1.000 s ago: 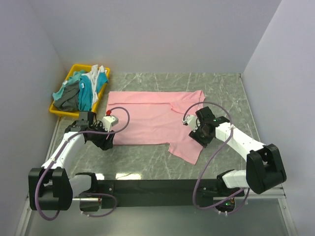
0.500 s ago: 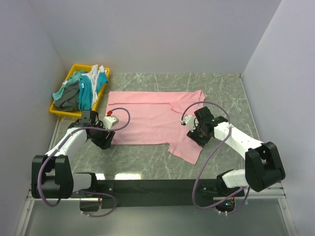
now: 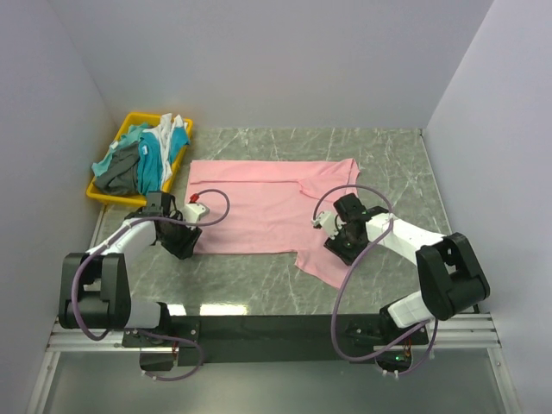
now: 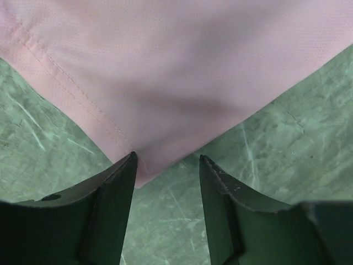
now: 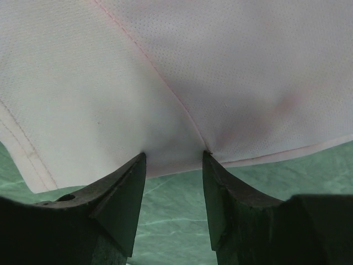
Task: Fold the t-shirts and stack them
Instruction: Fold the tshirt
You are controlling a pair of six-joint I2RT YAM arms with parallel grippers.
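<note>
Arms: angling out low from the near edge of the surface (image 3: pixel 379 155), elbows bent outward, wrists tipping down onto the cloth. Resting the left gripper (image 3: pixel 183 243) (image 4: pixel 168 157) at the near left corner of the pink t-shirt (image 3: pixel 259 203) (image 4: pixel 182 72), leaning in from the left side. Holding its fingers (image 4: pixel 118 182) apart, clamping nothing, straddling the hemmed corner tip lying flat between them. Resting the right gripper (image 3: pixel 338 245) (image 5: pixel 174 154) at the near right, over the sleeve flap jutting toward the near edge. Holding those fingers (image 5: pixel 124 187) apart as well, gripping nothing, tips sitting at the cloth's edge (image 5: pixel 193 72), bracketing a stitched seam running away from them.

Showing thin, finely pitted knit with a double-stitched hem, lying on green marbled stone-look surface; dark, matte, wedge-shaped fingers.

Farther back, spreading flat across the middle as a wide pink rectangle, one sleeve folded inward near the right end. Beyond, at the far left, sitting heaped in a yellow bin (image 3: pixel 102 197): teal t-shirt (image 3: pixel 153 164), dark grey t-shirt (image 3: pixel 121 172), white t-shirt (image 3: pixel 168 129), crumpled together, draping over the rim.
</note>
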